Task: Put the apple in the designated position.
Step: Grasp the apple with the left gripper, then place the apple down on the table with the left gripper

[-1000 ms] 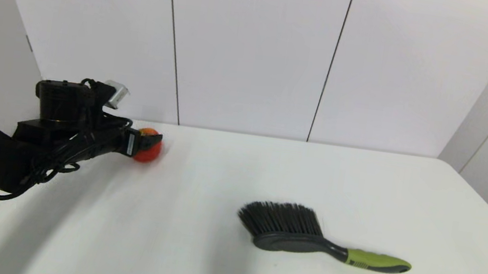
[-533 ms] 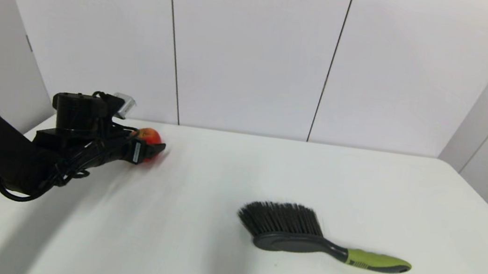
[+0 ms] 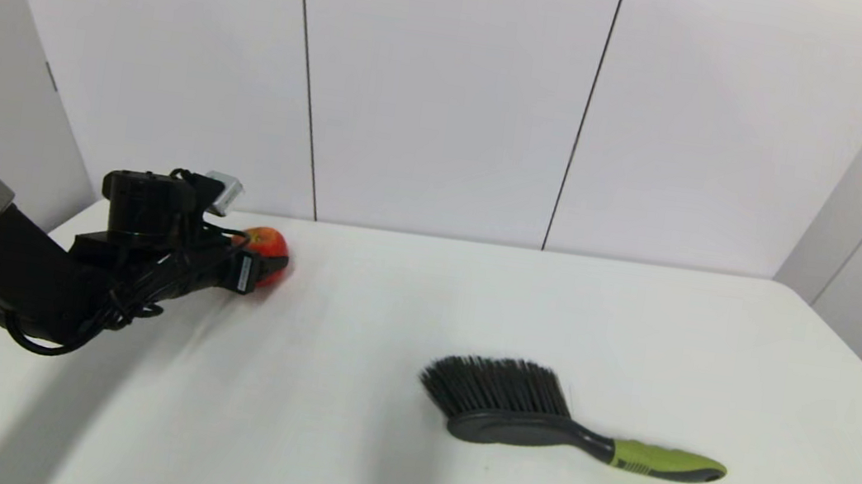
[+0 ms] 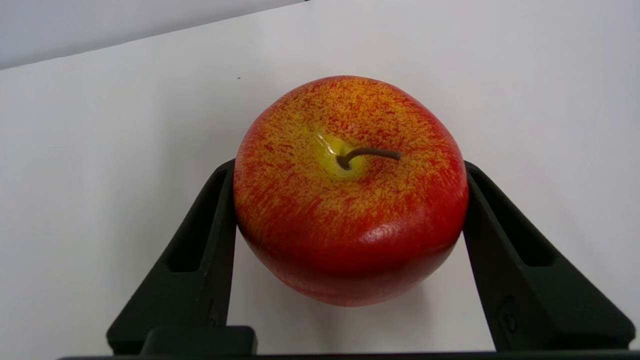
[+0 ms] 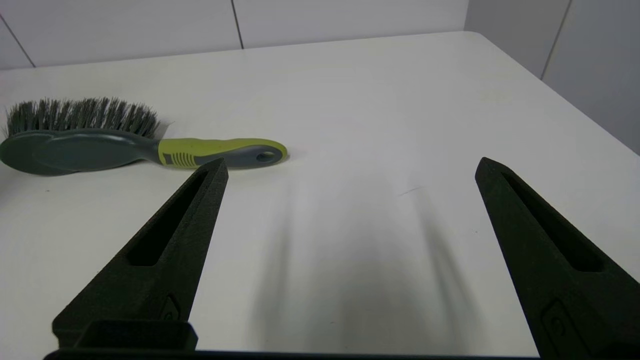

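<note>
Two black fingers of the left gripper (image 4: 350,200) sit one on each side of the apple (image 4: 350,185) and press on it, so the apple is held tight. It is at the far left of the white table (image 3: 406,305), low over the top or just resting on it; I cannot tell which. Its stem points up. The brush (image 3: 566,418) lies well apart, to the right. The right gripper (image 5: 350,170) is wide open and holds nothing, near the brush.
</note>
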Controlling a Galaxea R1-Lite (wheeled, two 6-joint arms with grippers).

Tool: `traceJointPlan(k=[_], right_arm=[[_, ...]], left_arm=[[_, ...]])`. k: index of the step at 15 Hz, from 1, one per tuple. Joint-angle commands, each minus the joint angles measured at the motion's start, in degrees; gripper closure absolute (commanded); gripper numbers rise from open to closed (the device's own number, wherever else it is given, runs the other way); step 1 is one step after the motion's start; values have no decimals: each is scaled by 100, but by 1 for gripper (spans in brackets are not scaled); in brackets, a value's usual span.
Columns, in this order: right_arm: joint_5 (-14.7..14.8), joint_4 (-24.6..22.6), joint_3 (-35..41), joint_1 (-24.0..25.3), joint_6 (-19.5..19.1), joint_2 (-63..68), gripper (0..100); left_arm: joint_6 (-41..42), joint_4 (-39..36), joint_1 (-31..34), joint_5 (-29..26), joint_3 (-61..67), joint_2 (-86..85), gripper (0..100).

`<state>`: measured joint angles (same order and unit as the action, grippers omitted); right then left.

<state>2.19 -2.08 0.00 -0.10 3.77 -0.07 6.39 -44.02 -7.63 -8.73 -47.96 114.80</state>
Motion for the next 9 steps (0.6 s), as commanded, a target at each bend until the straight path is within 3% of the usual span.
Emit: traceJointPlan(k=[1, 6, 9], right_arm=[[0, -2, 70, 1, 1, 7, 0], [0, -2, 70, 1, 1, 7, 0], [0, -2, 62, 1, 1, 7, 0]], left_arm=[[3, -10, -2, -6, -21, -1, 100], [82, 69, -125, -147, -152, -388, 100], [99, 403, -485, -885, -100, -687, 100]])
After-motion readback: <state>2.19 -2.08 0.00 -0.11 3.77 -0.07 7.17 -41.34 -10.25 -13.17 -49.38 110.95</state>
